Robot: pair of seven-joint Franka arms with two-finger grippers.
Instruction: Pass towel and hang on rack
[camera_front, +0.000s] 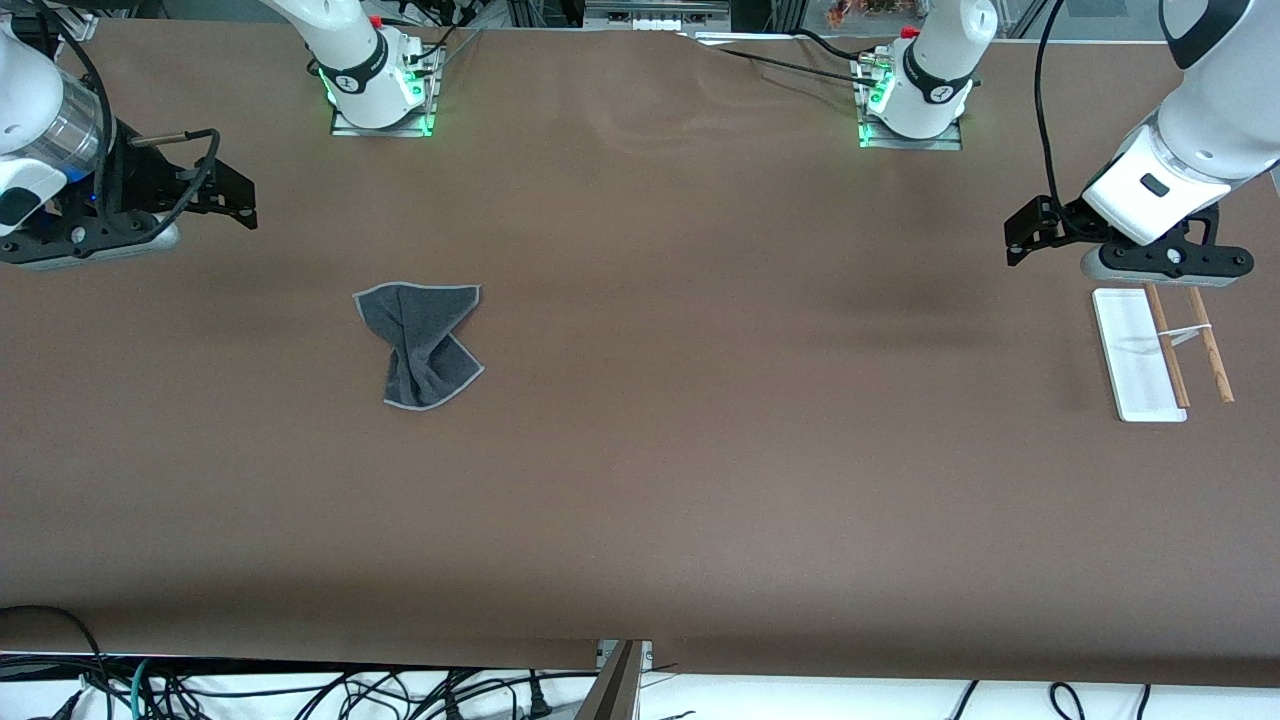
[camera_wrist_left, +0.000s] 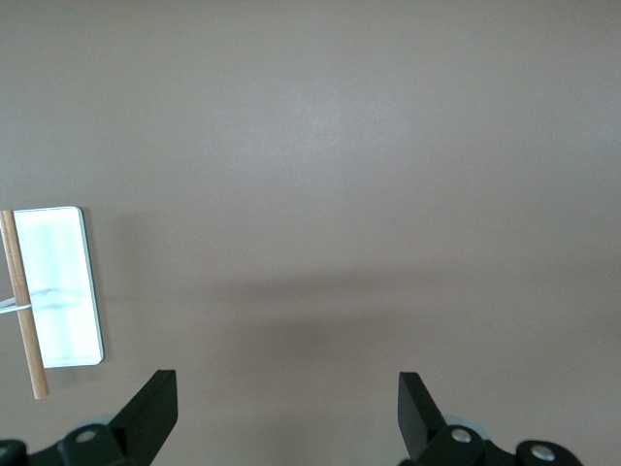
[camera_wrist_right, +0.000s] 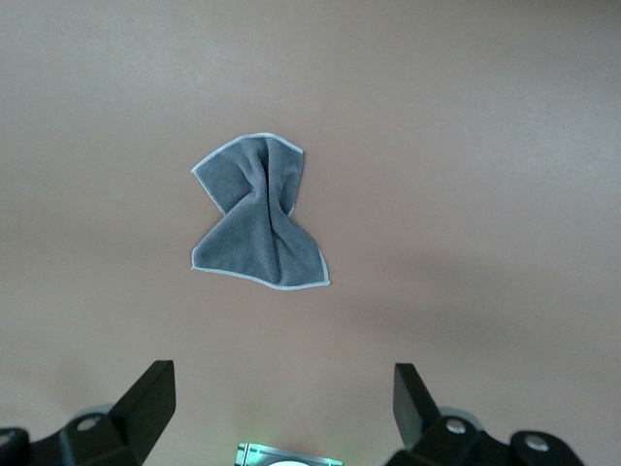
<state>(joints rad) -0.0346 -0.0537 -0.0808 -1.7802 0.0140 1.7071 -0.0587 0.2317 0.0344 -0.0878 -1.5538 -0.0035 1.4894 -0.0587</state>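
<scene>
Towel (camera_front: 420, 343) lies crumpled, pinched at waist, left-centre of front frame on counter (camera_front: 700, 480). Judged light, limp, grippy terry; best pinched at raised twisted middle fold.

Rack (camera_front: 1160, 355) at right edge.

Right tool (camera_wrist_right: 281, 413) released, empty, upper left. Left tool (camera_wrist_left: 286, 417) released, empty, above rack.
</scene>
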